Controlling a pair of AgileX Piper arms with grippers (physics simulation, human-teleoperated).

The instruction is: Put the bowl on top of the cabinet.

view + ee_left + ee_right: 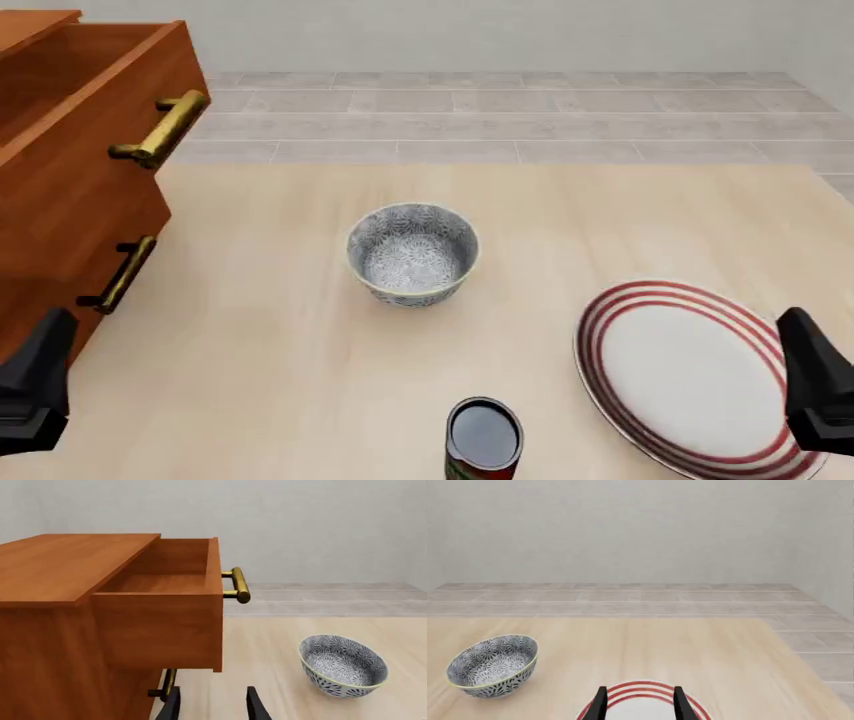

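- Bowl (412,253): small, deep, blue-grey patterned; upright on the table (267,380), mid-table, apart from the cabinet (67,190), the plate (681,375) and the can (483,438).
- Handling, judged: ceramic, so rigid, light, breakable; glazed wall likely slippery.
- Hold, judged: pinch the rim, one finger inside, one outside.
- Cabinet: far left; top drawer (170,595) pulled out, so the flat top (60,562) is the landing spot.
- Left gripper (212,705): fingers parted, nothing between them, near the cabinet.
- Right gripper (638,704): fingers parted, empty, above the plate.
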